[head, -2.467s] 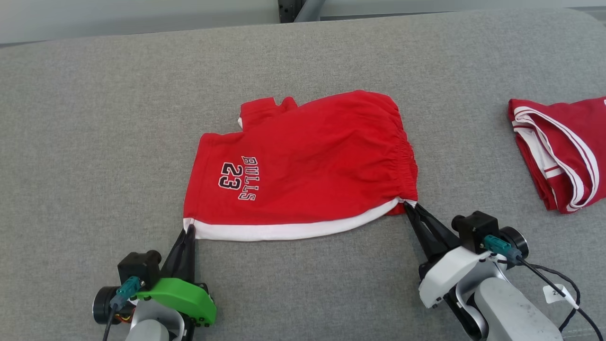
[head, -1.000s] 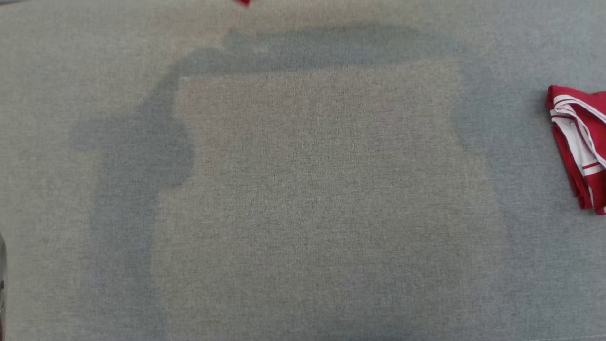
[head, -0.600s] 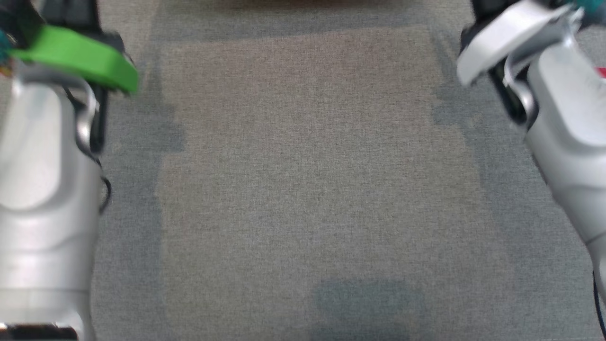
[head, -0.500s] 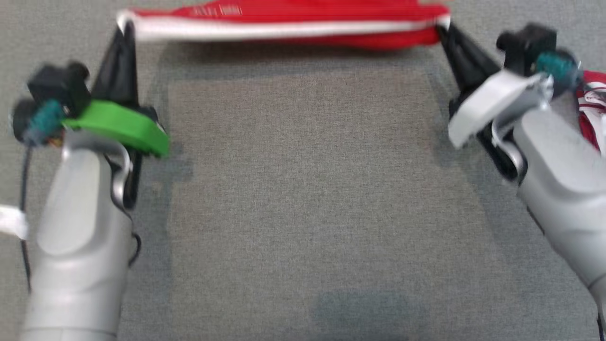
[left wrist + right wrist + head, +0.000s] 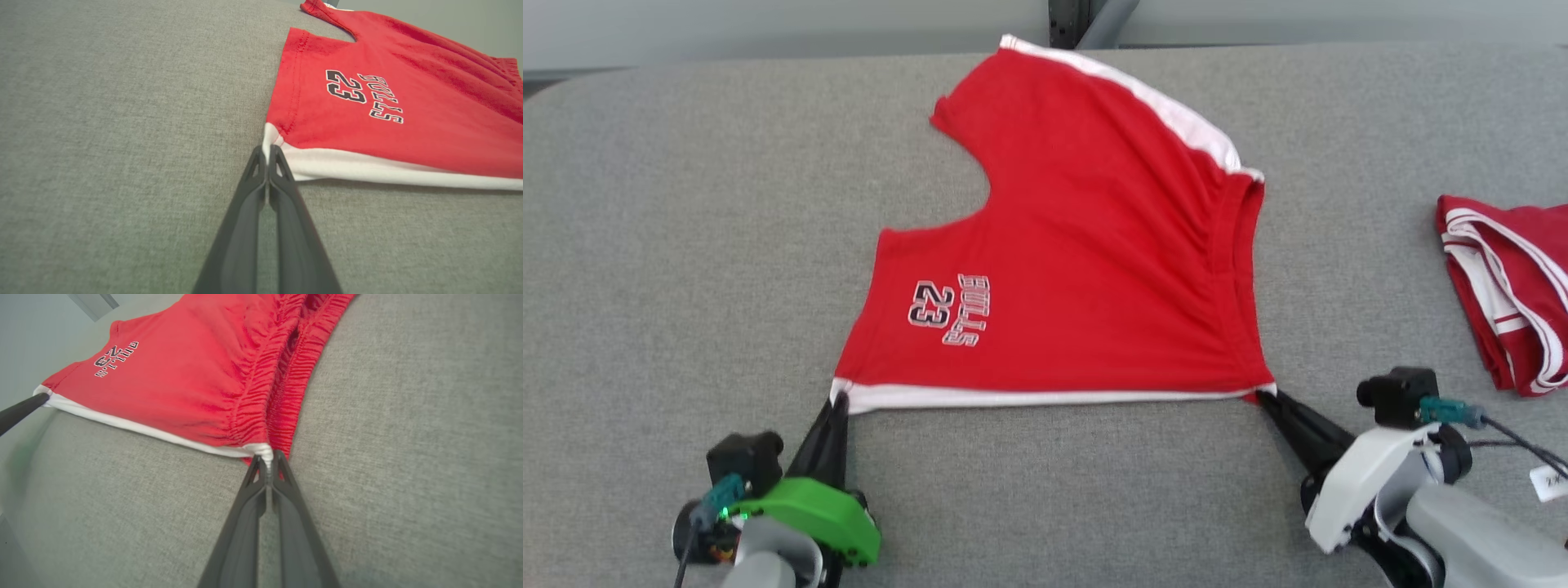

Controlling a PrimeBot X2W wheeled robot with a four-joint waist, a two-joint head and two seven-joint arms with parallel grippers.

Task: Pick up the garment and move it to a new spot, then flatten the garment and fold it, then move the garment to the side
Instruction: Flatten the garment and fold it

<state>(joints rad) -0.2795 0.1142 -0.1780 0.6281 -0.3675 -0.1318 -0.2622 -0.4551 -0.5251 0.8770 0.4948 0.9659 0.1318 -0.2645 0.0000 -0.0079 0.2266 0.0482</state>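
Note:
The garment (image 5: 1078, 269) is a pair of red shorts with white side stripes and a "BULLS 23" print, spread flat on the grey padded surface with both legs showing. My left gripper (image 5: 840, 400) is shut on the near left corner of the garment (image 5: 388, 106), at the white stripe by the leg hem. My right gripper (image 5: 1262, 395) is shut on the near right corner, at the elastic waistband of the garment (image 5: 196, 375). The near edge is pulled taut between my two grippers. In the left wrist view my gripper (image 5: 267, 149) pinches white cloth; in the right wrist view my gripper (image 5: 267, 459) does too.
A second red and white garment (image 5: 1511, 286) lies folded at the right edge of the grey surface (image 5: 686, 245). The surface's far edge meets a pale wall, where a dark post (image 5: 1068, 12) stands. A cable and a white tag (image 5: 1547, 482) hang by my right arm.
Since the earliest frame the garment was lifted and swung through the air, with the camera moving. It now lies opened out with the far leg spread; both grippers still hold its near corners.

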